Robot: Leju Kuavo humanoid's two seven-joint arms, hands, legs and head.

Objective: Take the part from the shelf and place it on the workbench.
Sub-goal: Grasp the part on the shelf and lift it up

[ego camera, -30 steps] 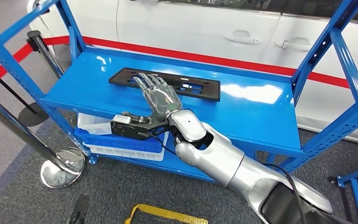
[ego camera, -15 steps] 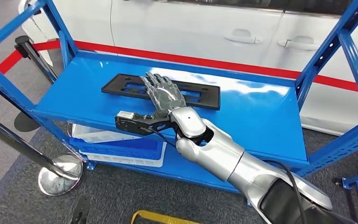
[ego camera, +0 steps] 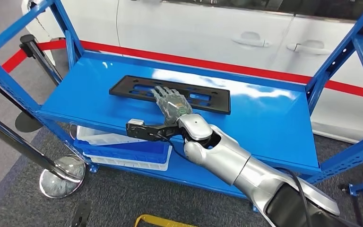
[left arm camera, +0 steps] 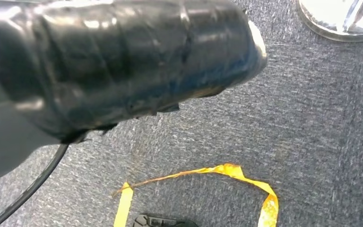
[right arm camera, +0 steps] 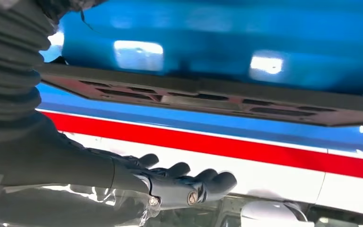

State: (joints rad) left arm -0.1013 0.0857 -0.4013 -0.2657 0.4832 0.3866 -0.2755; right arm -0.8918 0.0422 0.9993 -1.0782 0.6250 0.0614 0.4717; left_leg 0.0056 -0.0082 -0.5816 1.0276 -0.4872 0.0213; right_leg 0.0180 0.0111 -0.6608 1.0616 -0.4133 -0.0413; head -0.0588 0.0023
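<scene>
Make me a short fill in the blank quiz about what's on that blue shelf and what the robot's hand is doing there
1. The flat black part lies on the ____ level of the blue shelf.
2. The robot's ____ hand reaches over the part.
3. On the level below sit a blue and a ____ bin.
4. Behind the shelf stands a white ____.

Missing words: top; right; white; car
</scene>
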